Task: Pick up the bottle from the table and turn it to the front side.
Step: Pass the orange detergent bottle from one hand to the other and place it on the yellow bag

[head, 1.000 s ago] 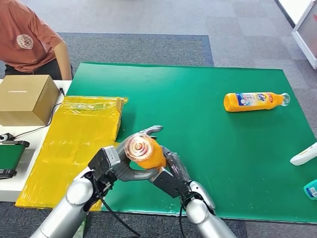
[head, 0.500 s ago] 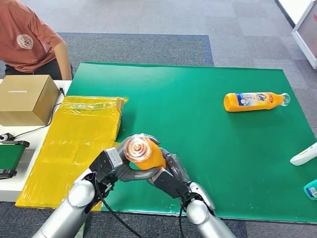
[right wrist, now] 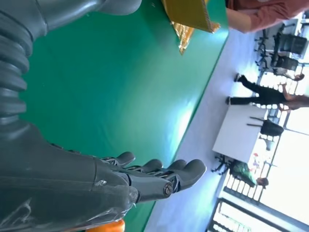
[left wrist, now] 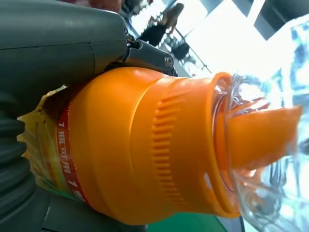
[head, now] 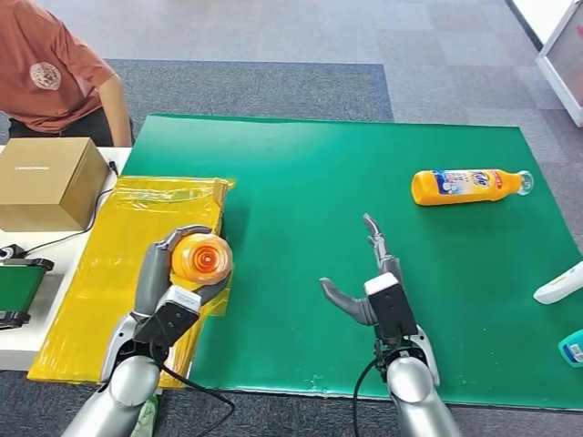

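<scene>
A green mat (head: 330, 228) covers the table and serves as the landmark; it is smooth, flat and rectangular. At the mat's left edge lies a crinkled, shiny yellow plastic sheet (head: 130, 264), and over that sheet the left hand (head: 168, 282) holds the orange bottle (head: 201, 259), raised and end-on to the head camera, so it reads as a round orange disc with concentric rings; the fingers curl round its body. From the left wrist the bottle (left wrist: 146, 145) is glossy orange plastic with a ribbed band, a clear cap over an orange spout, and a label with red print partly hidden by the hand's grey cover.

The right hand (head: 368, 282) hovers over the near middle of the mat, fingers spread apart and holding nothing; its dark fingers (right wrist: 160, 171) lie extended above the green surface.

A second orange bottle (head: 471, 186) lies on its side near the mat's far right, well apart from both hands; a white object (head: 560, 284) and a teal one (head: 572, 346) are cut off at the mat's right edge and hard to identify. Left of the mat sit a brown cardboard box (head: 48, 180) with a black cable beside it, and a person in an orange shirt (head: 48, 64), partly out of frame.
</scene>
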### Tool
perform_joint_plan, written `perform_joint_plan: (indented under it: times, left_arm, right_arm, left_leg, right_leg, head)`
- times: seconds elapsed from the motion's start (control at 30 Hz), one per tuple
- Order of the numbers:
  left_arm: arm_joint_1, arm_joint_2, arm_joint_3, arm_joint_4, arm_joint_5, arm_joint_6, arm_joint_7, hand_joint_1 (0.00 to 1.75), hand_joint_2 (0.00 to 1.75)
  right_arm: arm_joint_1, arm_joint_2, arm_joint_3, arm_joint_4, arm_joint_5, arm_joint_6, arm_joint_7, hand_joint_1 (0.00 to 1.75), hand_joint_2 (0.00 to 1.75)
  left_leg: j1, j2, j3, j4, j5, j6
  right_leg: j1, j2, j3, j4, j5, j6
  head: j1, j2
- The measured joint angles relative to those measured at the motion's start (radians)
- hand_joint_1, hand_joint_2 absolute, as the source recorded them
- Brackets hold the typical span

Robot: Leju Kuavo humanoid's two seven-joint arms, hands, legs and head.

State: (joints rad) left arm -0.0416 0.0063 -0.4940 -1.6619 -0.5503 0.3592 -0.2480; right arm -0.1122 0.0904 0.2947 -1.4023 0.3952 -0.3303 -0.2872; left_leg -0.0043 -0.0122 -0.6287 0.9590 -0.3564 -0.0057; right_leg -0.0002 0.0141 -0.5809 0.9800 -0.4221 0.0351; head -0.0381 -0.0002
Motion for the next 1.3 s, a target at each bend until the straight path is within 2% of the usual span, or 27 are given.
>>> perform_joint_plan:
  times: [0.1,0.23,0.33,0.4,0.57,0.73,0.83,0.87,0.97,1.0,1.13,1.3]
  left_arm:
    - [0.025,-0.008,0.028,-0.013,-0.153,0.115,0.023,1.75,1.75]
    - [0.048,-0.016,0.069,-0.015,-0.458,0.252,0.103,1.75,1.75]
    - [0.043,-0.023,0.102,0.027,-0.683,0.306,0.186,1.75,1.75]
    - [0.026,-0.024,0.123,0.101,-0.795,0.32,0.227,1.75,1.75]
    - [-0.054,-0.017,0.138,0.389,-0.923,0.323,0.269,1.75,1.75]
    - [-0.148,0.004,0.14,0.662,-0.919,0.331,0.284,1.75,1.75]
    - [-0.184,0.008,0.152,0.754,-0.927,0.334,0.28,1.75,1.75]
    - [-0.193,0.008,0.156,0.769,-0.93,0.335,0.277,1.38,1.75]
    - [-0.209,0.008,0.168,0.791,-0.936,0.336,0.266,0.07,1.75]
    - [-0.21,0.007,0.171,0.793,-0.936,0.336,0.262,0.0,1.75]
    - [-0.196,0.0,0.183,0.765,-0.922,0.337,0.218,0.0,1.75]
    - [-0.126,-0.031,0.225,0.581,-0.919,0.339,0.123,0.0,1.75]
  right_arm:
    - [0.017,0.0,-0.03,-0.036,-0.006,-0.015,-0.002,0.0,1.75]
    - [0.025,0.0,-0.069,-0.078,-0.011,-0.02,-0.003,0.0,1.75]
    - [0.02,0.0,-0.081,-0.097,-0.02,-0.014,-0.004,0.0,1.75]
    - [0.011,0.0,-0.082,-0.104,-0.03,-0.005,-0.007,0.0,1.75]
    - [-0.017,-0.001,-0.076,-0.116,-0.074,0.03,-0.017,0.0,1.75]
    - [-0.036,-0.006,-0.058,-0.127,-0.088,0.054,-0.022,0.0,1.75]
    - [-0.04,-0.009,-0.042,-0.145,-0.088,0.055,-0.025,0.0,1.75]
    - [-0.04,-0.01,-0.036,-0.151,-0.087,0.055,-0.026,0.0,1.75]
    - [-0.04,-0.013,-0.017,-0.165,-0.085,0.055,-0.028,0.0,1.75]
    - [-0.041,-0.014,-0.011,-0.168,-0.084,0.055,-0.028,0.0,1.75]
    - [-0.04,-0.021,0.008,-0.178,-0.08,0.055,-0.029,0.0,1.75]
    - [-0.034,-0.034,0.026,-0.185,-0.08,0.048,-0.03,0.0,1.75]
  left_leg:
    - [0.0,0.0,0.0,0.0,0.0,0.0]
    - [0.0,0.0,0.0,0.0,0.0,0.0]
    - [0.0,0.0,0.0,0.0,0.0,0.0]
    - [0.0,0.0,0.0,0.0,0.0,0.0]
    - [0.0,0.0,0.0,0.0,0.001,0.0]
    - [0.0,0.0,0.0,0.0,0.002,0.0]
    - [0.0,0.0,0.0,0.0,0.002,0.0]
    - [0.0,0.0,0.0,0.0,0.002,0.0]
    - [0.0,0.0,0.0,0.0,0.001,0.0]
    - [0.0,0.0,0.0,0.0,0.001,-0.001]
    - [0.0,0.001,0.0,0.0,0.001,-0.001]
    - [0.0,0.0,0.0,0.0,0.001,0.0]
  right_leg:
    - [0.0,0.0,0.0,0.0,0.0,0.0]
    - [0.0,0.0,0.0,0.0,0.0,0.0]
    - [0.0,0.0,0.0,0.0,0.0,0.0]
    - [0.0,0.0,0.0,0.0,0.0,0.0]
    - [0.0,0.0,0.0,0.0,0.001,0.0]
    - [0.0,0.0,0.0,0.001,0.002,-0.001]
    - [0.0,0.0,0.0,0.001,0.001,-0.001]
    - [0.0,0.0,0.0,0.001,0.001,-0.001]
    - [0.0,0.0,0.0,0.001,0.001,-0.001]
    - [0.0,0.0,0.0,0.001,0.001,-0.001]
    - [0.0,0.0,0.0,0.001,0.001,-0.001]
    - [0.0,0.0,0.0,0.001,0.001,-0.001]
  head:
    - [0.0,0.0]
    - [0.0,0.0]
    - [0.0,0.0]
    - [0.0,0.0]
    - [0.0,0.0]
    - [0.0,0.0]
    - [0.0,0.0]
    - [0.0,0.0]
    - [0.0,0.0]
    - [0.0,0.0]
    - [0.0,0.0]
    - [0.0,0.0]
